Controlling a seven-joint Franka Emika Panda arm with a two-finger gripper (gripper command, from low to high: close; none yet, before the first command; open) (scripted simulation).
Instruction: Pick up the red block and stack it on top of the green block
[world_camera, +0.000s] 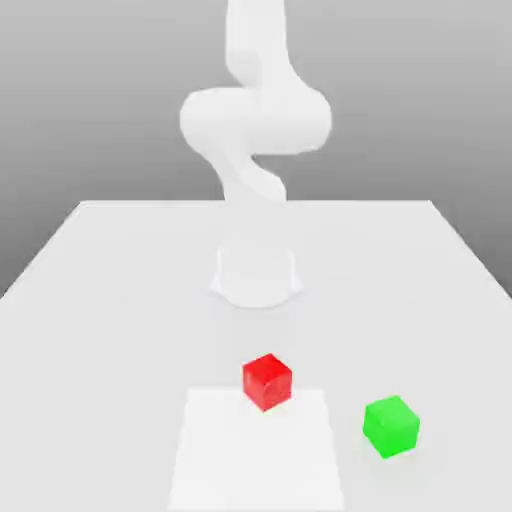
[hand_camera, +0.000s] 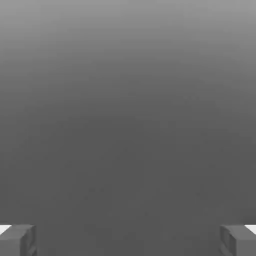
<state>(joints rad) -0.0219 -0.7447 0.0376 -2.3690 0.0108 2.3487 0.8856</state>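
Red block (world_camera: 267, 381): sits flat on the counter (world_camera: 110, 290), free on all sides, one edge turned toward the exterior camera so two side faces show.

Green block (world_camera: 391, 427): also flat on the counter, on the exterior view's right of the red block and a little nearer to the camera. The two are near but clearly apart, not touching.

Pale patch (world_camera: 255, 455): a lighter square on the counter; the red block stands at its far edge, the green block just outside it on the right.

Arm base (world_camera: 256, 275): behind the red block, farther from the camera and almost in line with it.

Gripper (hand_camera: 128, 240): in the hand view the two grey fingers (hand_camera: 20, 240) stand wide apart at the two corners, released, with nothing between them. Beyond them is plain grey with no block.

Key relation: the red block is not under the fingers now. I judge it lies on the camera side of the arm base, so the hand must reach out from the base toward the camera and go down to it.

Axis: the red block is a cube, so no long side. Because it is turned, the wrist probably needs some rotation so the fingers meet two flat opposite faces, not the corners.

Step in hand: approach to the red block, as I judge; the pick is not yet done.

Risk: the green block is near, so a wide descent could push it.
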